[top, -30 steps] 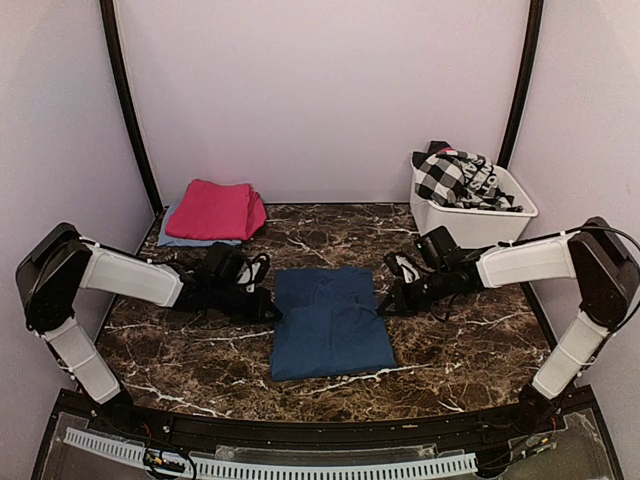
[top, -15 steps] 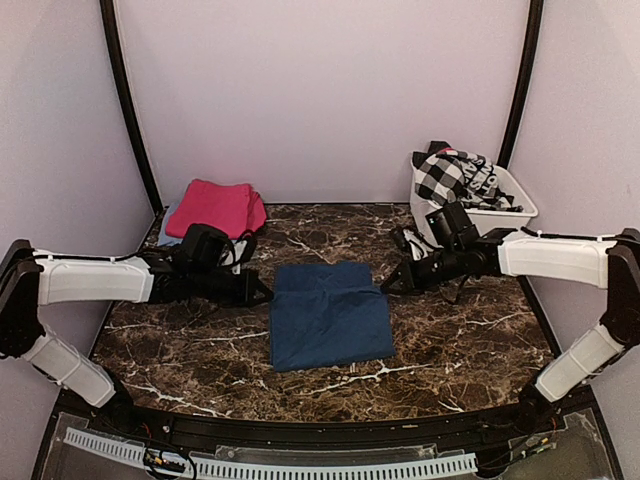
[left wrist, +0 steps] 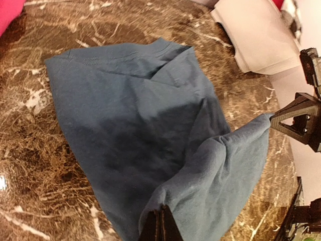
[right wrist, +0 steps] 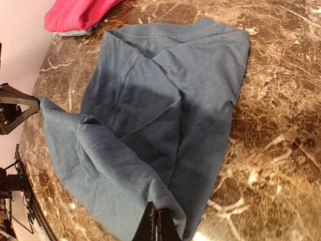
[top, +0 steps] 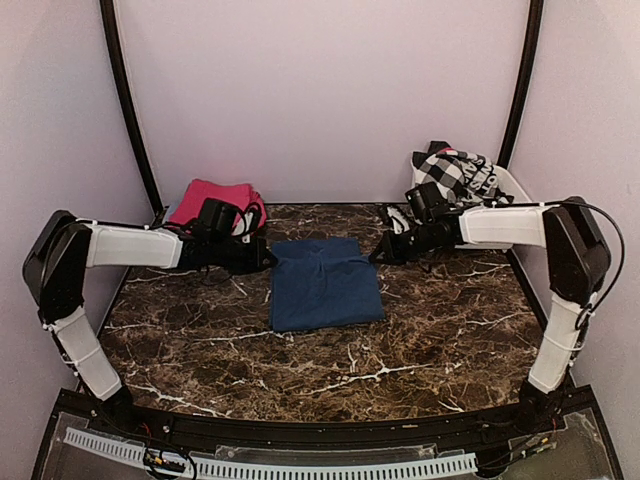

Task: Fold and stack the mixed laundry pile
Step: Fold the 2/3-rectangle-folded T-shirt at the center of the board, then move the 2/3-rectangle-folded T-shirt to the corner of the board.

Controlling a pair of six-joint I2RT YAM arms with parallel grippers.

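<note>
The shirt (top: 325,295) was held by one edge, stretched crosswise between left gripper (top: 267,262) and right gripper (top: 378,256), both clamped; the rest was spread nearward.

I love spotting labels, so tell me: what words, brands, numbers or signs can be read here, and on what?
No text can be read in any view.
On the blue cloth: no print or tag showing.
On the pink cloth: none.
On the checked garment: a grey patch may bear marks, too blurred to read.
On the tub: no label showing.
</note>
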